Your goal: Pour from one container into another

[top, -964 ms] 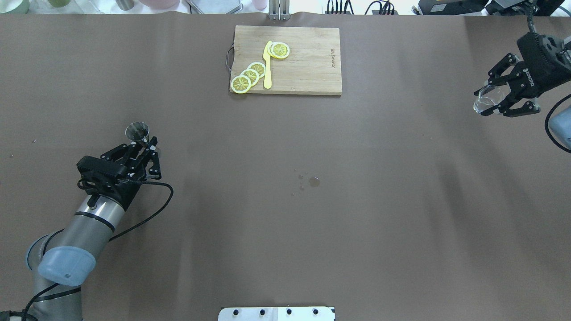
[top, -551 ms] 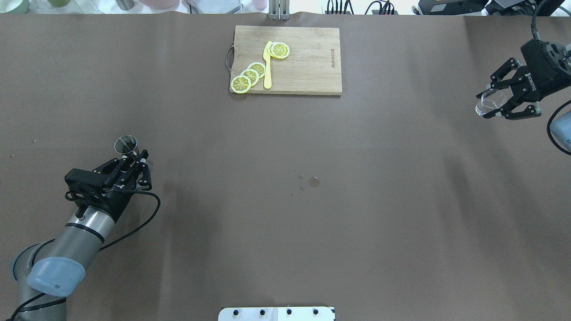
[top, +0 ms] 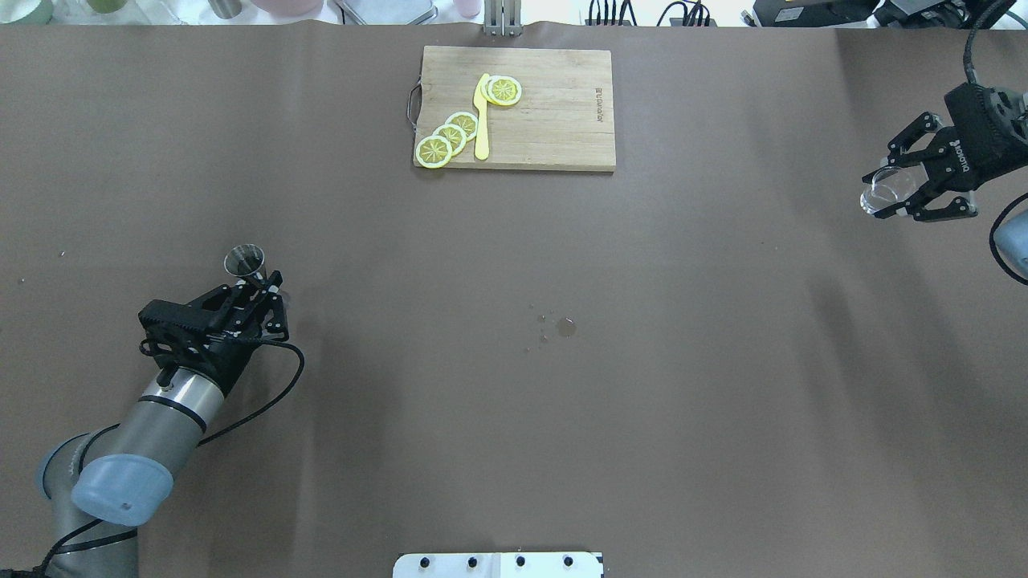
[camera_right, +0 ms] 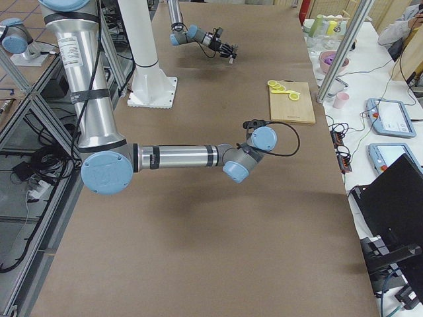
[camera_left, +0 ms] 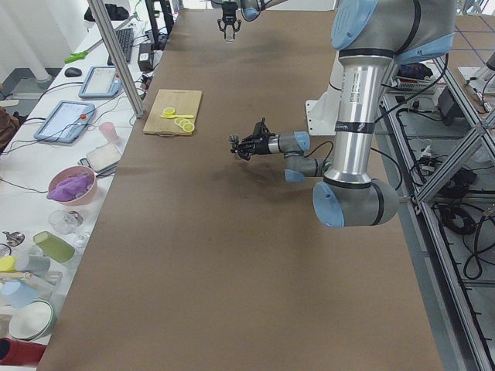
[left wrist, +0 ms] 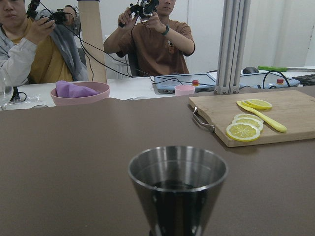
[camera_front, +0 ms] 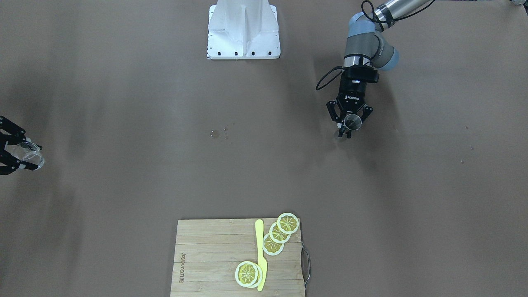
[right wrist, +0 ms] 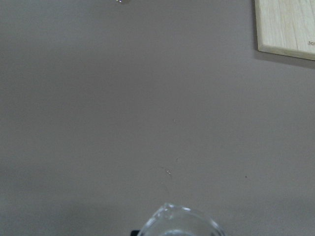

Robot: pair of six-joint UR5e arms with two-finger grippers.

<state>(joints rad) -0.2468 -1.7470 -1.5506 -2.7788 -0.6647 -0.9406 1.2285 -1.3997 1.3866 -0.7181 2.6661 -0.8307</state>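
Moved: left gripper (top: 265, 283) with metal cup (top: 245, 259) has slid a bit rightward in the overhead view since 0.6 s ago; right gripper (top: 887, 195) with glass (top: 882, 185) has drifted slightly right and toward the robot.
Overhead, left gripper: fingers drawn in narrow, pinching lower part of metal cup; cup upright, mouth up, left side of table (top: 514, 449); touching table or not, cannot tell.
Overhead, right gripper: fingers about half spread, clamped round glass at far right edge; tilt of glass unclear.
Overhead, in between: wet spots (top: 565, 326) mid-table, well apart from both grippers; cutting board (top: 562, 120) at far edge with lemon slices (top: 450, 136) and yellow knife (top: 482, 128).
Front view: left gripper on view's right, cup mouth showing between fingers; right gripper cut off at view's left edge, glass in it; white base plate (camera_front: 243, 33) at top.
Left side view: left gripper low over table holding cup; right gripper far, too small to read; pink bowl (camera_left: 71, 185) on side bench.
Right side view: right gripper hidden behind its own wrist.
Left wrist view: metal cup bottom centre, upright, dark inside; board beyond at right; two people (left wrist: 157, 34) behind table.
Right wrist view: glass rim at bottom edge, table below it, board corner top right.
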